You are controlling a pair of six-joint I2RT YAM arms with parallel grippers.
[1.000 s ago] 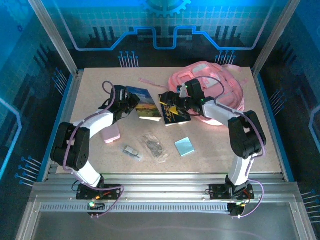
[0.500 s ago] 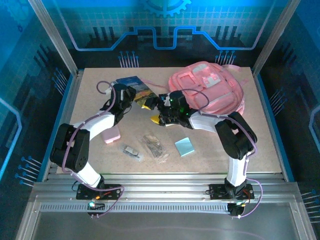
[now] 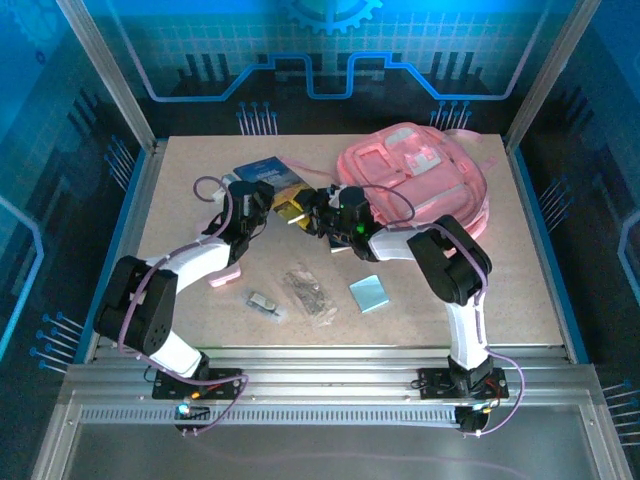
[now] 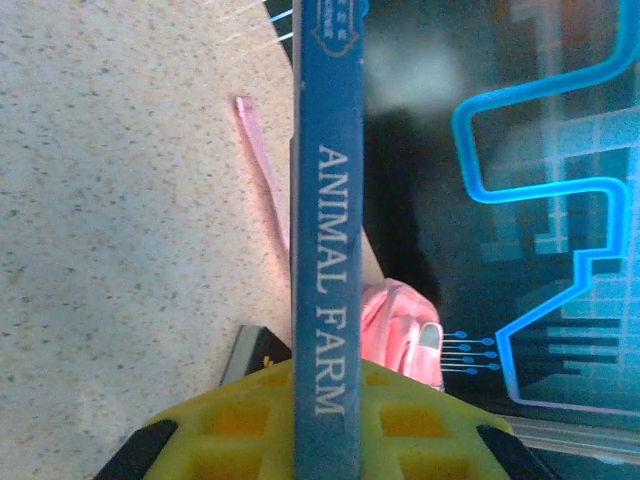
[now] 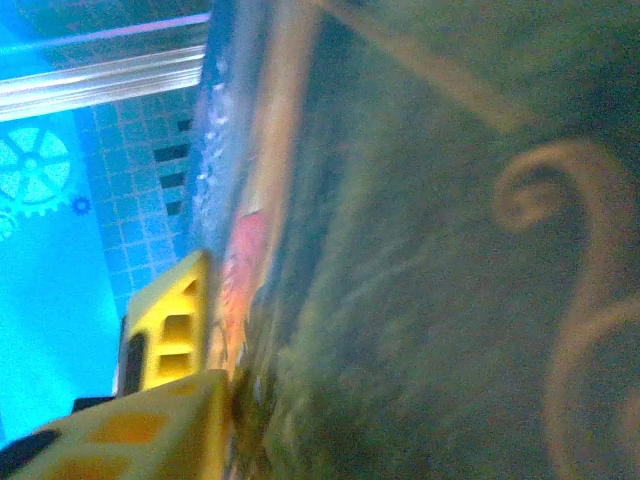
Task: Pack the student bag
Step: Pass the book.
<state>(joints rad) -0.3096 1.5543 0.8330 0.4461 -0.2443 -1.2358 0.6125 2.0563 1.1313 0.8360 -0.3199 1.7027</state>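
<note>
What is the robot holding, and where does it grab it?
The left pincer grips the blue Animal Farm book across its spine, near one end. Whether the right pincer grips anything cannot be told.

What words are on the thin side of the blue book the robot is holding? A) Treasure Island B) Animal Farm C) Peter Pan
B: the spine of the blue book reads ANIMAL FARM in pale letters.
</note>
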